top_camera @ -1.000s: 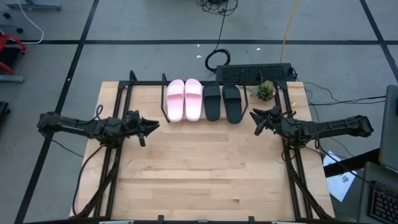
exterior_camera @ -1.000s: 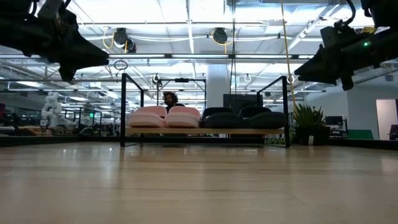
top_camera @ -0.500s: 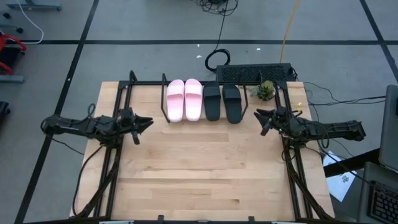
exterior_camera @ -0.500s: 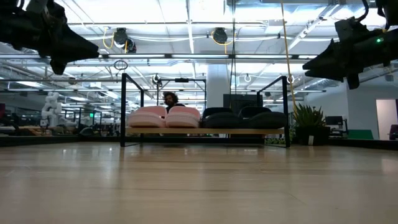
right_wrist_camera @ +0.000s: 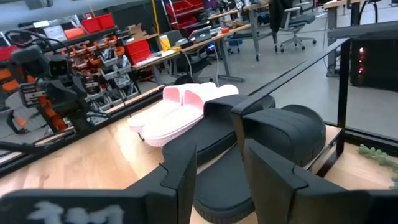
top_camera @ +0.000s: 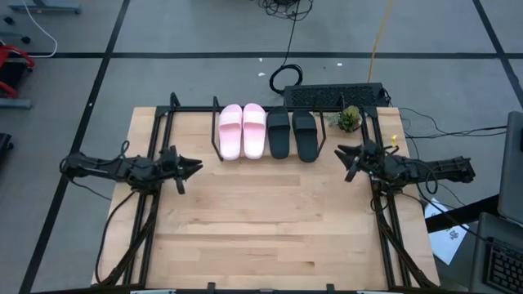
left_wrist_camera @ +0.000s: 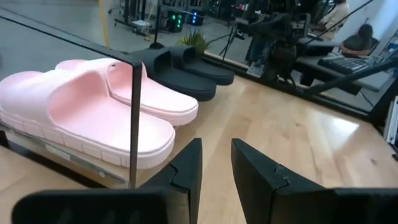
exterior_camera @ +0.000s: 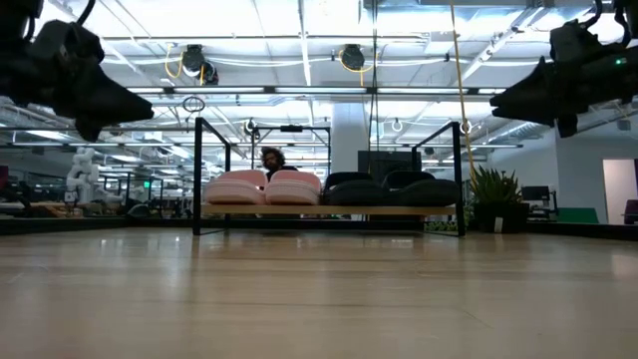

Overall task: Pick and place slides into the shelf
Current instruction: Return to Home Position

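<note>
Two pale pink slides [top_camera: 243, 130] and two black slides [top_camera: 292, 134] rest sole-down, side by side, on the light wood board of the black-rod shelf [top_camera: 219, 131] at the table's far edge; they also show in the low view [exterior_camera: 329, 187]. My left gripper [top_camera: 194, 166] hovers open and empty to the left of the shelf, fingers pointing right; its wrist view shows the pink slides [left_wrist_camera: 87, 115] close ahead. My right gripper [top_camera: 341, 153] hovers open and empty to the right of the shelf, with the black slides [right_wrist_camera: 261, 149] ahead of it.
A small green plant [top_camera: 350, 118] stands at the far right corner, and a black keyboard-like unit [top_camera: 333, 95] lies behind the table. The shelf's upright end bars [exterior_camera: 196, 175] rise at each end. Bare wooden tabletop [top_camera: 270, 220] lies in front of the shelf. A person [exterior_camera: 271, 160] sits far behind.
Both arms have drawn back from the middle: my left gripper toward the table's left edge, my right gripper toward the right edge. The slides stay where they were on the shelf.
</note>
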